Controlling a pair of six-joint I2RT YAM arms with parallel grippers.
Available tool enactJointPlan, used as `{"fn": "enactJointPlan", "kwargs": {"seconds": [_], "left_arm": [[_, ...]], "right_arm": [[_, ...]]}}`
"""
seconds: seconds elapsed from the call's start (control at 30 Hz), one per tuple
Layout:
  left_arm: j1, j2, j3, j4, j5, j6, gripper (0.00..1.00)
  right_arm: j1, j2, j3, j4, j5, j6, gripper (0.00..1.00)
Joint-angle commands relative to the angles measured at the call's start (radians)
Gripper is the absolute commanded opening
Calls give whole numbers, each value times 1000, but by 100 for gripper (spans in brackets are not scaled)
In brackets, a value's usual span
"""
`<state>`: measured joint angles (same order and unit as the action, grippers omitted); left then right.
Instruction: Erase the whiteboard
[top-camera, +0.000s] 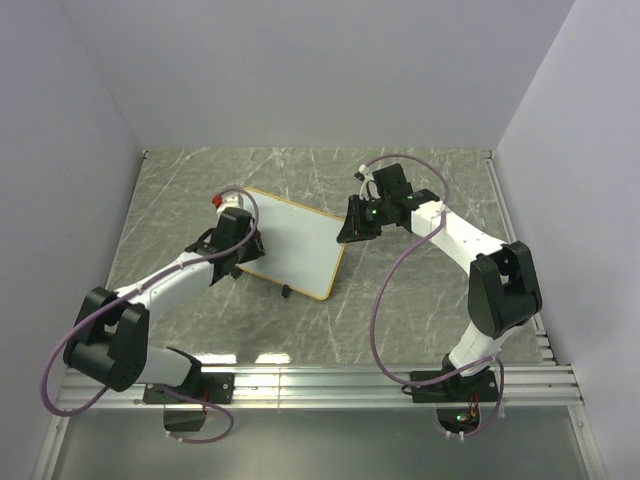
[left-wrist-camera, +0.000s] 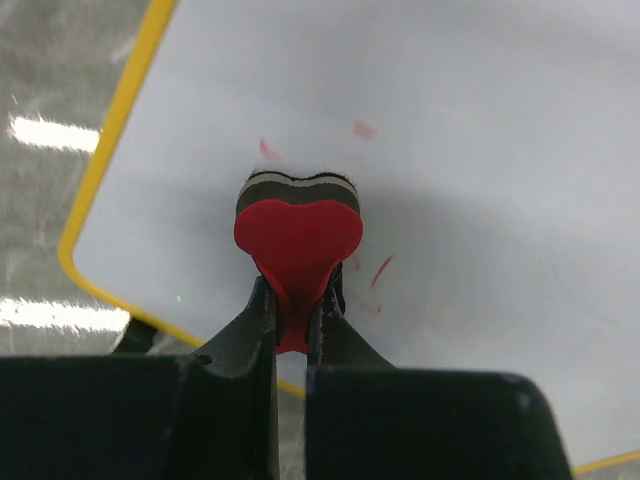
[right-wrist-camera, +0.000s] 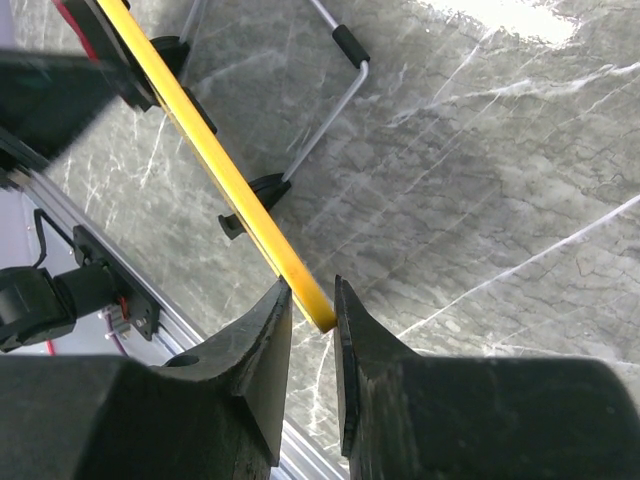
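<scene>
— From above, what does the whiteboard look like?
— It's a small white rectangle with a thin yellow frame and rounded corners. It lies slantwise left of the frame's middle on the grey marbled desk, and a small black foot shows at its lower edge.
— Where is it relative to each pincer?
— The left pincer is over the board's left end. The right pincer meets the board's right corner. Whether either is apart or together I can't tell from up here.
— And the left wrist view?
— The white face fills most of the frame, with the yellow edge running down the left side to a rounded corner at lower left. A few faint red smears dot the face around the centre. The left pincer is clamped on the narrow waist of a red eraser, whose wide, layered end sits against the board.
— And the right wrist view?
— The board is seen edge-on, a yellow strip running from the upper left down to the centre. A wire stand and black clips show beside it. The strip's lower end sits between the two fingers of the right pincer, which are closed onto the frame.
</scene>
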<state>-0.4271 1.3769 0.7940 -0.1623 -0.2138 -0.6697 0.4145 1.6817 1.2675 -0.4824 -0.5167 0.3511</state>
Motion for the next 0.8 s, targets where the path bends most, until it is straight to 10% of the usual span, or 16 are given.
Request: {"fn": "enactJointPlan", "kwargs": {"seconds": [0.0,0.3,0.77], "left_arm": [[-22,-58,-79,59,79,-48,0],[-101,-44,-52,58,50,-33,0],[128,122,211,21,74,107,0]], "right_arm": [[1,-19,-5,-12,80,-21,0],[17,9,38,-16,80,-9,0],[21,-8,17,-27,96,-17,0]]}}
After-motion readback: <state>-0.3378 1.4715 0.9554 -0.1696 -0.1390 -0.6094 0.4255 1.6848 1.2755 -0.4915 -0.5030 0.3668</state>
